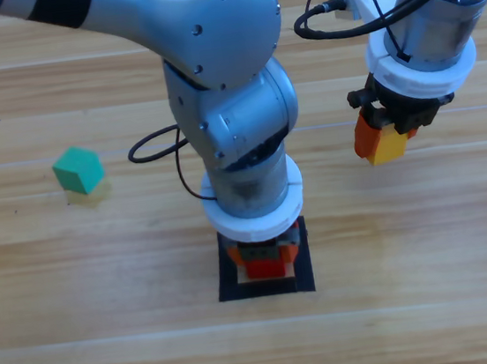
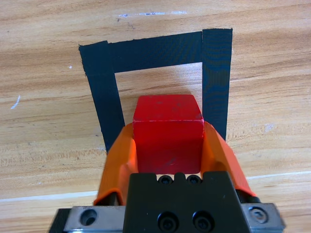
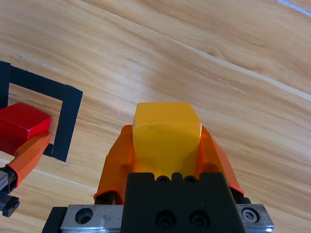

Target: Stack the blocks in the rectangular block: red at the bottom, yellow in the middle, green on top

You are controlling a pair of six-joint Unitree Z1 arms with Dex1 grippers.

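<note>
Holding: our left gripper [image 2: 167,145] fingers clench the small, rigid, seemingly light red cube [image 2: 168,133] by its flat sides over the black tape rectangle [image 2: 155,51]; right gripper [image 3: 165,145] fingers likewise clench the plain yellow cube [image 3: 166,138].

Three cubes, one red [image 2: 168,133], one yellow [image 3: 166,136], one green [image 1: 78,170]; one tape rectangle [image 2: 155,51]; two arms.

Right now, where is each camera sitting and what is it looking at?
High view: sits above the table, looking down on both arms, the green cube and the tape outline.
Left wrist view: rides the left arm, looking along the left claw shut on the red cube over the outline.
Right wrist view: rides the right arm, looking along the right claw holding the yellow cube.
All three show the red cube and outline.
</note>
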